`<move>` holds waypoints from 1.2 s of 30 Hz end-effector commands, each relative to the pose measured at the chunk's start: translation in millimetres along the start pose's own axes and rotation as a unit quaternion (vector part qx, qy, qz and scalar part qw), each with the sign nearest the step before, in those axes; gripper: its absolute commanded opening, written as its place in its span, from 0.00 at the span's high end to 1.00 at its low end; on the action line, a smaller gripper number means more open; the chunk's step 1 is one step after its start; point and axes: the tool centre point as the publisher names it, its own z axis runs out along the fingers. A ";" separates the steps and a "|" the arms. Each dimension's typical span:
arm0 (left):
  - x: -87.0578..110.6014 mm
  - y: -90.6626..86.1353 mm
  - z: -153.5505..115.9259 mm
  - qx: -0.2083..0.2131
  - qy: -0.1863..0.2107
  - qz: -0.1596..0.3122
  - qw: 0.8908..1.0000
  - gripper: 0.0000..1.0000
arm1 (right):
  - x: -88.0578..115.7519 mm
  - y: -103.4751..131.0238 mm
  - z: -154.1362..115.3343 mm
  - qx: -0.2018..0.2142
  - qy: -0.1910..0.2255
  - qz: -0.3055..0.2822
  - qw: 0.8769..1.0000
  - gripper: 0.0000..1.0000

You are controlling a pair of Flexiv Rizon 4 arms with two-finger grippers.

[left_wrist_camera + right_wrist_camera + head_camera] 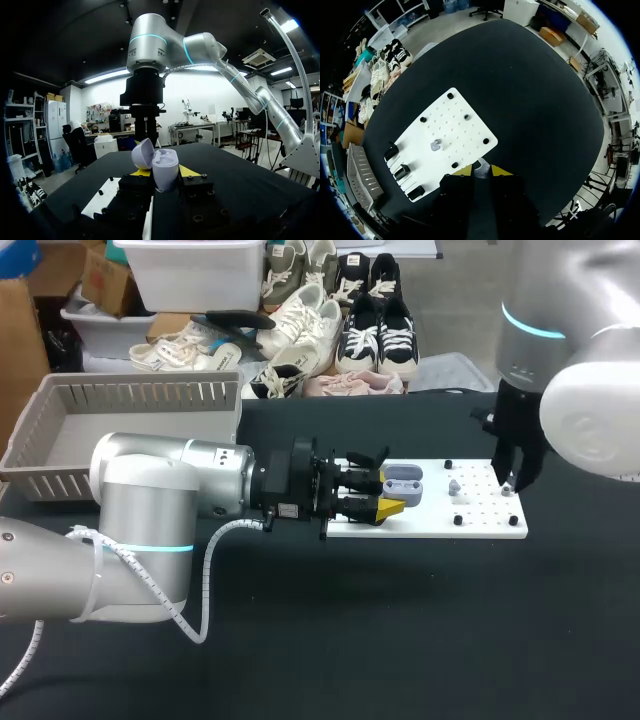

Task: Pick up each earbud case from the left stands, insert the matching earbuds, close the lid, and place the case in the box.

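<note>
The earbud case (165,170) and earbud (481,168) are lavender-grey. The board (455,134) is white with black pegs (423,119); the bench (520,90) is black.

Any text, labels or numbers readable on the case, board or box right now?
None can be read. The open earbud case in the left gripper, the earbud in the right gripper, the white pegboard and the grey box show no print.

Noted: pale lilac plastic earbud case (165,170), lid hinged open, gripped in my left claw (392,494) over white pegboard (480,525). One small grey earbud (435,145) lies mid-board; second earbud (481,168) pinched in right claw (481,172). A grey slatted box (60,430) sits far left.
</note>
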 end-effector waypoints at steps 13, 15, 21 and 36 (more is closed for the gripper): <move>0.4 -0.8 0.6 -0.002 0.000 0.001 1.000 1.00 | 15.8 12.3 -58.1 -0.003 -0.070 -0.021 0.997 1.00; 0.4 -0.8 0.6 -0.002 0.000 0.001 1.000 1.00 | 21.2 14.5 -69.7 0.003 -0.074 -0.034 0.997 1.00; 0.4 -0.8 0.6 -0.002 0.000 0.001 1.000 1.00 | 41.8 22.5 -100.0 0.017 -0.073 -0.079 0.994 1.00; 0.4 -0.8 0.6 -0.002 0.000 0.001 1.000 1.00 | 94.5 55.4 -118.8 0.009 -0.045 -0.156 0.987 1.00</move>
